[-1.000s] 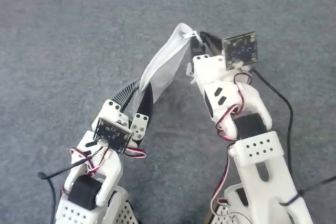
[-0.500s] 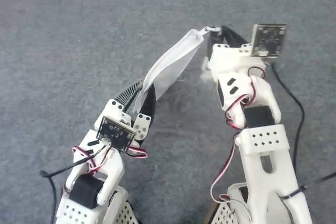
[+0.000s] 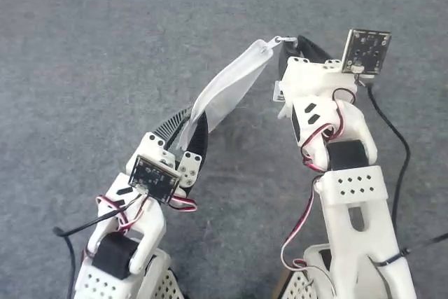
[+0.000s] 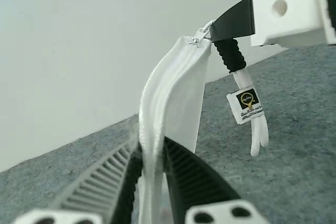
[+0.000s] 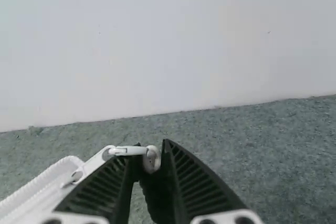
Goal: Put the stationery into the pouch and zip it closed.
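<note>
A white, half-see-through pouch [image 3: 227, 85] hangs stretched in the air between the two arms, above the grey carpet. My left gripper [image 3: 189, 122] is shut on its lower end; in the left wrist view the pouch [image 4: 176, 90] rises from between the black fingers [image 4: 184, 174], zipper edge facing me. My right gripper [image 3: 292, 42] is shut on the metal zipper pull [image 5: 131, 151] at the pouch's upper end [image 5: 37, 195]. The zipper looks run up to that end. What is inside the pouch cannot be made out.
A black cord with a white strap and small label [image 4: 247, 106] dangles below the right gripper, also seen as a white tag [image 3: 278, 92]. Grey carpet [image 3: 84, 68] covers the table up to a pale wall [image 5: 168, 35] at the back.
The right arm has drawn the zipper pull to the right and slightly back, pulling the pouch straighter and longer. The left arm has stayed put with the lower end.
</note>
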Controlling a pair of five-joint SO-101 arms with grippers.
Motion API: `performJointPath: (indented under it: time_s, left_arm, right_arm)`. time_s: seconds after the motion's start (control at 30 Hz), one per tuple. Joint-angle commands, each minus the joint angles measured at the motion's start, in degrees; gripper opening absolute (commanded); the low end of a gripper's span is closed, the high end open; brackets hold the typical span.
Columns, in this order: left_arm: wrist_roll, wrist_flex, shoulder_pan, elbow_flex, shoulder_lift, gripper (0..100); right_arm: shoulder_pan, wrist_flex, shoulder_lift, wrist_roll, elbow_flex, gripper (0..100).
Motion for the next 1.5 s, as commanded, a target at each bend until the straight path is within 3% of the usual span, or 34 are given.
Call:
performJointPath:
  time_s: [0.0,0.2,0.43,0.6,0.93,1.07,1.37,1.47]
  left_arm:
    - [0.44,1.32,-1.41,-2.59,-0.88,1]
    - [-0.79,1.32,-1.41,-2.59,-0.88,1]
    - [-1.93,1.32,-1.67,-2.68,-0.88,1]
    - [-1.58,0.97,-5.80,-2.86,-0.88,1]
    - [-1.58,0.88,-6.07,-2.95,-0.88,1]
    - [-1.58,0.79,-6.15,-3.03,-0.88,1]
    - [3.69,-3.08,-19.52,-4.53,-0.88,1]
    - [3.78,-2.99,-20.57,-5.14,-0.88,1]
  right_arm:
    - [7.16,2.15,-1.45,-1.23,-5.27,5.0]
    - [1.54,13.93,-11.12,-0.97,-4.92,22.8]
    - [0.75,14.29,-21.76,-0.97,1.32,21.7]
    - [-1.71,12.44,-30.29,-0.88,7.03,21.7]
    - [-17.54,12.53,-40.48,8.88,15.30,21.7]
    - [-18.95,12.53,-40.48,9.67,15.91,21.7]
    - [-18.77,12.44,-40.48,9.58,16.09,21.7]
    - [-18.77,12.44,-40.48,9.58,16.09,21.7]
